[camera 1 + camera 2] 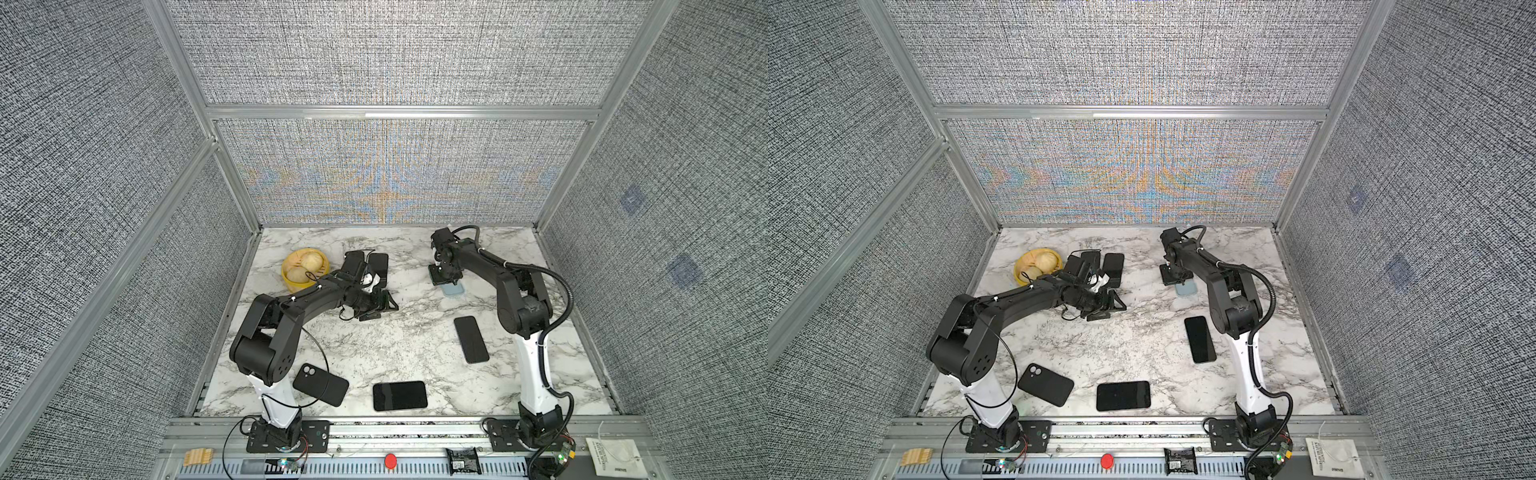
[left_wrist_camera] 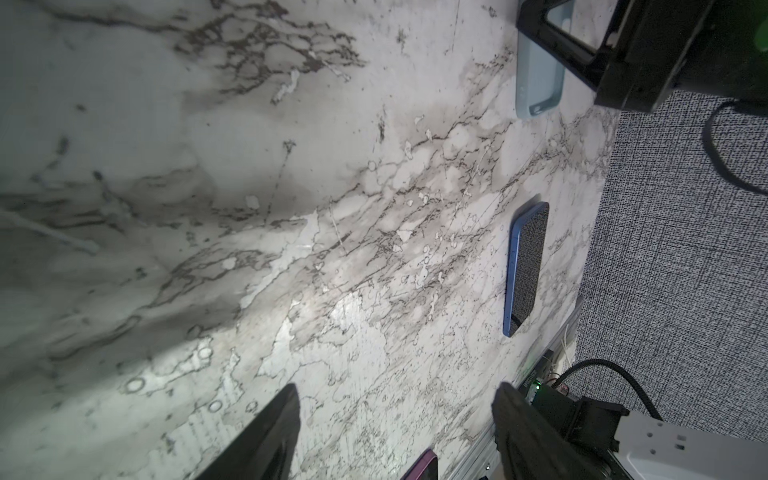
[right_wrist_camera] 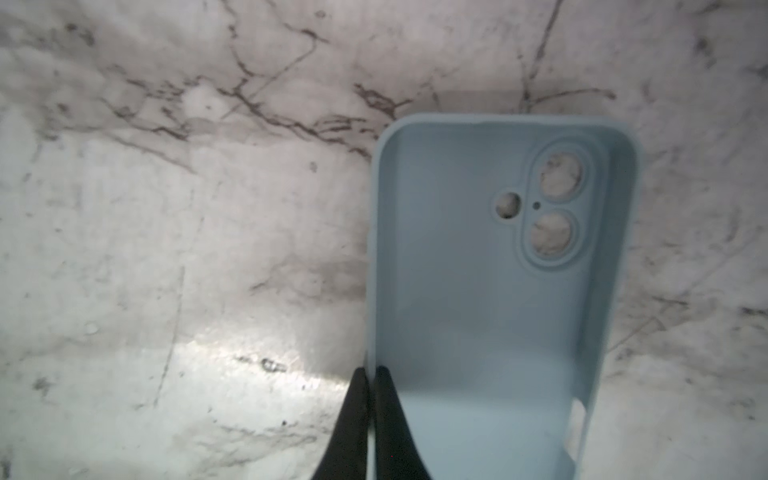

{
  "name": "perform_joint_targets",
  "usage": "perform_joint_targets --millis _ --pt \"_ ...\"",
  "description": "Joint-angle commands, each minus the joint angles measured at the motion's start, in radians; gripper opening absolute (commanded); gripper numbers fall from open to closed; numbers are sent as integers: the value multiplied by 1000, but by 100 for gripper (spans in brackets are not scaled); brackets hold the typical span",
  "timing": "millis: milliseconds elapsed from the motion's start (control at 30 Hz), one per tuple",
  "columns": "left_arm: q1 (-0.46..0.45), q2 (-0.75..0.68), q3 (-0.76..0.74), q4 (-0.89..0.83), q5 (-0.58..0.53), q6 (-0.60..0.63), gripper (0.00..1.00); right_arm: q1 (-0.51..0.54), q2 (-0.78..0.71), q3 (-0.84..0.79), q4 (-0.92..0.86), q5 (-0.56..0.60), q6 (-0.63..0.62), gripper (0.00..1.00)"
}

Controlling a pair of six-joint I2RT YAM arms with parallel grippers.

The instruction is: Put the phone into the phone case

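The light-blue phone case (image 3: 478, 299) lies open side up on the marble tabletop (image 1: 374, 345), its side wall pinched between the right gripper's (image 3: 371, 374) closed fingers. The blue-edged phone (image 1: 471, 338) lies flat nearby, apart from it. The left gripper (image 2: 397, 388) hovers with jaws wide, empty.

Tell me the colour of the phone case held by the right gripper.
Pale blue-grey phone case, clearest in the right wrist view.

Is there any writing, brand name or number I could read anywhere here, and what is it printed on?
Nothing here can be read.
White packet on the front rail: dark print, too small to read.
Black box on the same rail: pale label, too small to read.
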Motion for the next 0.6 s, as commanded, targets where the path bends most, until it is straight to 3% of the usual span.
perform_joint_targets --millis 0,267,567 --pt "3 -23 -12 8 -25 1 75 27 -45 -30 -28 -22 16 7" --pt "3 -52 -54 29 -38 -11 74 126 -214 -251 11 -51 63 3" --pt "10 -134 -132 48 -68 -35 74 357 -339 -473 71 -111 190 3"
